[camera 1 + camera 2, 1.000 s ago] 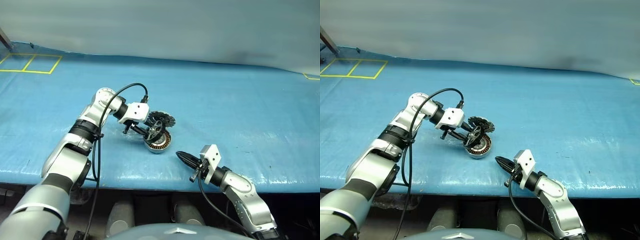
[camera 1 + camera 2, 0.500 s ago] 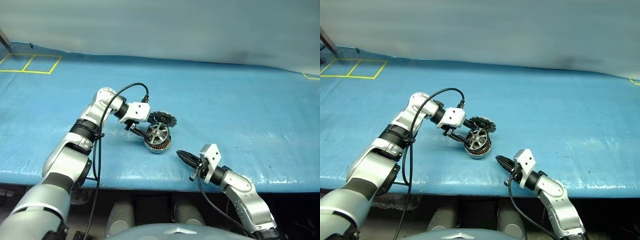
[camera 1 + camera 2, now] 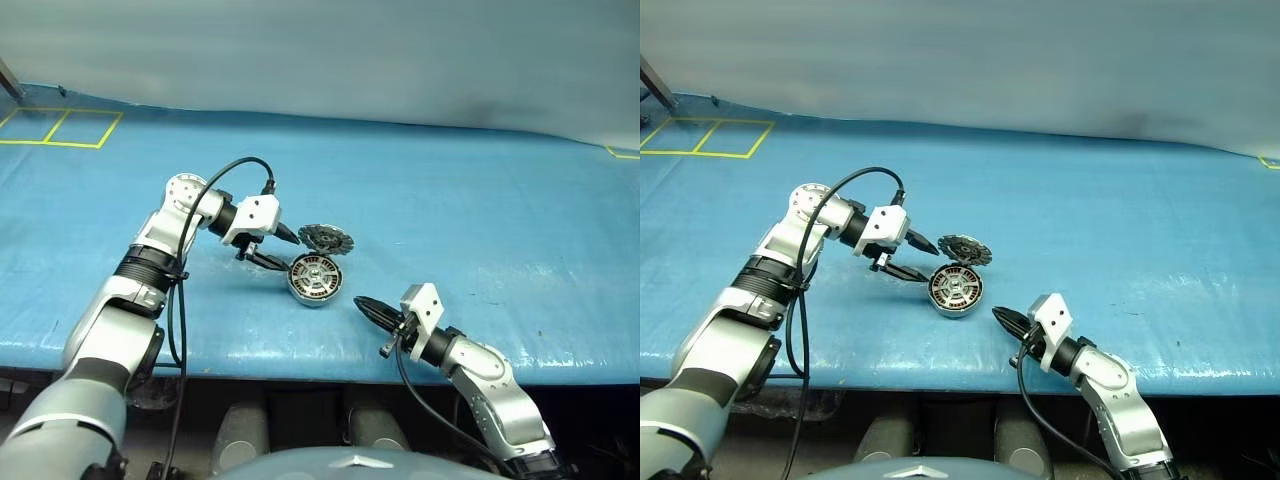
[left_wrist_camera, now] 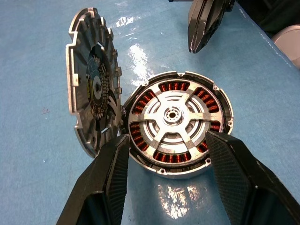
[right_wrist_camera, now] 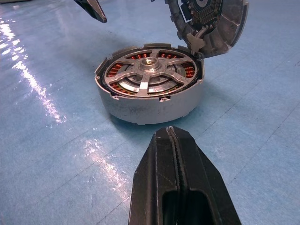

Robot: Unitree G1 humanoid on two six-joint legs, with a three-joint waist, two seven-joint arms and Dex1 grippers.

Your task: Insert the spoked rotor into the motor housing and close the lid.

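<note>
Silver-grey jointed arms with black bands, white wrist blocks (each trailing a black cable), tapering black jaws.

My left gripper [image 3: 281,249] hung open, holding nothing. My right gripper [image 3: 368,310] stayed low, fingers pressed shut.

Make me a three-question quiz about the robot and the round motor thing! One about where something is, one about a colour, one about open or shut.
1. Where is the spoked rotor?
A. inside the motor housing
B. in the left gripper
C. on the cloth by itself

2. What colour are the windings in the housing?
A. green
B. copper-orange
C. white

3. How is the lid?
A. shut flat on the housing
B. standing open at the housing's edge
C. held by the right gripper

Answers: 1 A, its spokes lie inside the rim. 2 B, orange shows between the spokes. 3 B, it tilts up beside the housing.
</note>
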